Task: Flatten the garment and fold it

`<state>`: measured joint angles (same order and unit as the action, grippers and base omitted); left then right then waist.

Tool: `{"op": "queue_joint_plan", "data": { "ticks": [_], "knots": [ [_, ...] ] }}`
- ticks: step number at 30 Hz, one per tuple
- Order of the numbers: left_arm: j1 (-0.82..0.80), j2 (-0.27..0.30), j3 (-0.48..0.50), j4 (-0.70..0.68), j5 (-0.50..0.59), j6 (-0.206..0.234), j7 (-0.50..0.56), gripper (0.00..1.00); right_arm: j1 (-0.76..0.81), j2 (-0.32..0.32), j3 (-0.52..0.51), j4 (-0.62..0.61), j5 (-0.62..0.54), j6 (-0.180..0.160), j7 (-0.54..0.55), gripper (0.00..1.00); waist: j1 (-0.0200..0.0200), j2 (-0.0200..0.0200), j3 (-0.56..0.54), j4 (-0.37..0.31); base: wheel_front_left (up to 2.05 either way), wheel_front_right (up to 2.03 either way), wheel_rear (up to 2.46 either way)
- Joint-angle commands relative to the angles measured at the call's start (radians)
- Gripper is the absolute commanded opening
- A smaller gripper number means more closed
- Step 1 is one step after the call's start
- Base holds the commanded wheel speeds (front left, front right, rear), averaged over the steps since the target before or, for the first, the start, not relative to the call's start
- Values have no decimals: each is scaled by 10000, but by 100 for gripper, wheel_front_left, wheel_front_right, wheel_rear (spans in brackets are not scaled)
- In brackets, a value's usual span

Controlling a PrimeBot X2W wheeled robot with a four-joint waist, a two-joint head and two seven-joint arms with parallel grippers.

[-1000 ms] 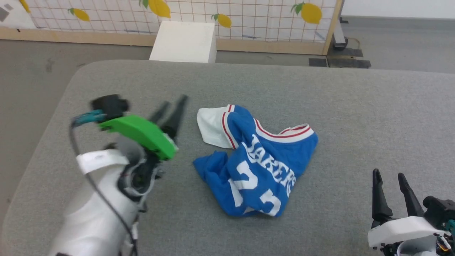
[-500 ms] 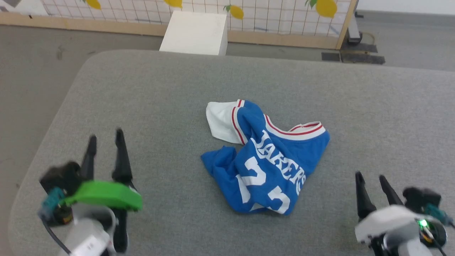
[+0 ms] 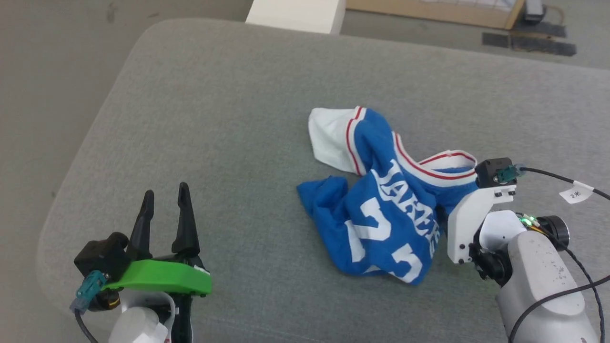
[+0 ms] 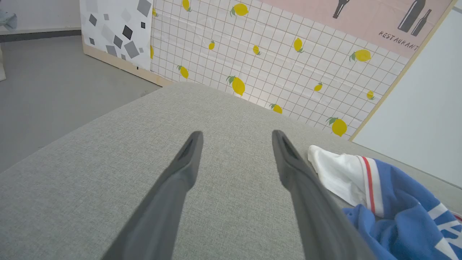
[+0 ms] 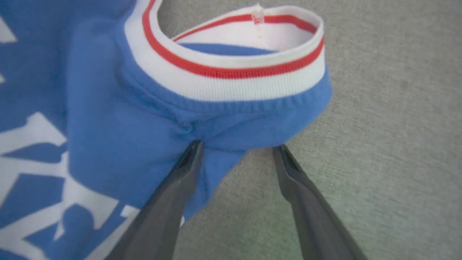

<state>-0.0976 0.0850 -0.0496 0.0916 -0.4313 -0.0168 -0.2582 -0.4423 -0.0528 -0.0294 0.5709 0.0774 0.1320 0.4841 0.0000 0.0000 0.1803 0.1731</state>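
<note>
Shows the jersey T-shirt (image 3: 381, 209) right of centre on the padded table (image 3: 214, 119), the left gripper (image 3: 166, 190) at lower left well apart from it, the right gripper (image 5: 238, 146) against its right edge below the collar (image 5: 231, 79), and a box (image 3: 298, 9) behind the table at top centre.

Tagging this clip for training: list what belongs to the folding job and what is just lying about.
Belongs to the job:
- garment, crumpled on the grey table
- right claw, open, tips at the fabric under the collar
- left claw, open, apart from the garment

Just lying about:
- white box
- lemon-print screen
- black floor mats
</note>
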Motion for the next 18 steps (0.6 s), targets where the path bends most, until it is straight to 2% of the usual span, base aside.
{"op": "queue_joint_plan", "data": {
  "ticks": [1, 2, 6, 10, 14, 18],
  "knots": [
    [-238, -131, 164, 67, 227, -202, -35, 100, -113, 26, 206, -27, 128, -13, -31, 16, 0, 0, 376, 356, 0, 0, 0],
    [-253, -159, 213, 94, 282, -250, -35, 100, -120, 26, 274, -123, 220, -13, -164, 0, 0, 0, 389, 356, 0, 0, 0],
    [-244, -255, 441, 205, 418, -415, -35, 100, -55, 26, 349, -490, 662, -13, -671, 0, 0, 0, 282, 214, 0, 0, 0],
    [-223, -306, 507, 296, 506, -551, -35, 100, 192, 26, -250, -1035, 678, -13, -1007, 0, 0, 0, 41, -11, 0, 0, 0],
    [-165, -331, 471, 376, 534, -644, -35, 100, 592, 24, -1255, -2122, -342, -13, -919, 0, 0, 0, -248, -267, 0, 0, 0],
    [-95, -342, 431, 429, 515, -682, -35, 100, 984, 12, -2126, -3807, -1606, -13, -451, 0, 0, 0, -457, -416, 0, 0, 0]
  ]
}}
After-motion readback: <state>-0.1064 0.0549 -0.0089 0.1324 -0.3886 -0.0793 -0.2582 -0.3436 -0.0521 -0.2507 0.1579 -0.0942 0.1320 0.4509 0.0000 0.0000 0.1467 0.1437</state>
